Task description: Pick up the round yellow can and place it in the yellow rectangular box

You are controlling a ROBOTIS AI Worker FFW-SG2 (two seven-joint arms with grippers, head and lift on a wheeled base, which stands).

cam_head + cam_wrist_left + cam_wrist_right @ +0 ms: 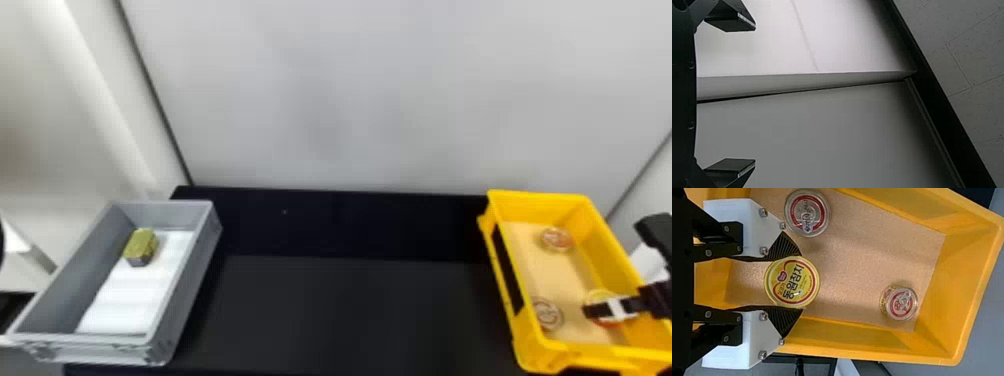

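Observation:
In the head view, my right gripper (594,312) is inside the near right part of the yellow rectangular box (517,295), over the round yellow can (597,296). The right wrist view has the yellow can (792,282) with its lid facing the camera, held between the two dark ribbed pads of my right gripper (793,282), which touch it on opposite sides. Whether the can rests on the box floor I cannot tell. My left gripper (753,94) stands open with nothing between its fingers, facing pale wall panels.
Two other round cans, one at the far end (556,239) and one by the near left wall (547,314), sit in the yellow box. A grey box (192,260) on the left of the black table (340,310) holds a greenish-yellow block (140,246) on white lining.

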